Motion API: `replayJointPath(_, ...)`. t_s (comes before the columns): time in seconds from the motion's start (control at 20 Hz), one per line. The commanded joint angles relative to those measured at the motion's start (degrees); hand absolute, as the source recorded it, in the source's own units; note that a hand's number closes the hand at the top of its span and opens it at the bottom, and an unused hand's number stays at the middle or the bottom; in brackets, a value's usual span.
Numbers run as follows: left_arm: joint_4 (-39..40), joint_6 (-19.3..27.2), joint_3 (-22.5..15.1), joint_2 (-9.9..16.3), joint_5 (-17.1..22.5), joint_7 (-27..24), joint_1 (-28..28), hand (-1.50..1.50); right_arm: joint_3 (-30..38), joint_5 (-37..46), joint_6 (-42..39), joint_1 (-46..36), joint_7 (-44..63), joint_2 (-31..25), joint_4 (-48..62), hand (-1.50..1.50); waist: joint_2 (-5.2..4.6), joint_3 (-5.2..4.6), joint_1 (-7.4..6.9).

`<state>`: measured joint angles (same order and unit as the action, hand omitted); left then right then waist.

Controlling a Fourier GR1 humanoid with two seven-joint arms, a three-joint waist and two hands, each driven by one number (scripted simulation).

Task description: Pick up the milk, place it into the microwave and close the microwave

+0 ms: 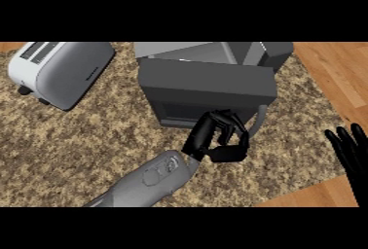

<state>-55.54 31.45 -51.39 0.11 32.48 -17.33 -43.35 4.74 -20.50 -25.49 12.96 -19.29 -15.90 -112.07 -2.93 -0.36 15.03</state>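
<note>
Nearest the view's lower edge, the grey left forearm (147,182) came in from the lower left and slanted up across the speckled brown worktop (79,146) toward the middle. At its end the black left hand (219,141) sat against the lower front edge of the microwave door (208,90). Its fingers (233,133) were curled together and the thumb reached to the right along its lower side. Nothing could be made out inside the curl, and whether the fingers actually pressed on the door could not be told.

Over at the right edge, the right hand (351,153) stood open and at rest. Its fingers were straight, pointing up and slightly apart. It was well clear of the microwave, over the place where the worktop gave way to light wood (327,73).

Just beyond the left hand, the door showed as a broad dark grey panel with a darker window (183,111) low on its face. A pale curved handle (260,119) ran down its right side, just beside the left hand. Behind the door lay the lighter grey body of the microwave (201,50), reaching to the top of the view.

The milk did not show anywhere in the view. Whether it sat inside the microwave, hidden behind the door, could not be told.

Farthest to the left, well apart from the microwave, a silver toaster (61,73) lay angled on the worktop, its slots toward the upper left corner.
</note>
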Motion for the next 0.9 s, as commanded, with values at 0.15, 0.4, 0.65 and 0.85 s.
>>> replayJointPath(0.15,2.03,1.43,5.70,-0.11,7.73,-5.12,-3.49,1.50,0.32,-3.33,-0.86,-0.54,2.71,-1.56,-2.72,-1.50,-0.93,-0.22,2.47)
replayJointPath(0.4,5.83,0.39,7.51,-0.11,10.83,-6.93,-7.19,1.50,0.56,-5.45,-1.00,-1.58,3.90,-2.08,-3.26,-1.50,-1.48,0.01,3.22)
replayJointPath(0.65,8.86,-0.18,9.52,-0.11,13.84,-8.30,-10.27,1.50,1.06,-6.73,-1.29,-2.40,5.50,-3.60,-4.78,-1.50,-1.90,0.02,4.89)
replayJointPath(0.85,11.41,-0.93,9.70,-0.11,15.23,-10.29,-11.04,1.50,1.23,-8.10,-1.25,-3.08,6.28,-4.07,-6.28,-1.50,-1.97,0.03,5.19)
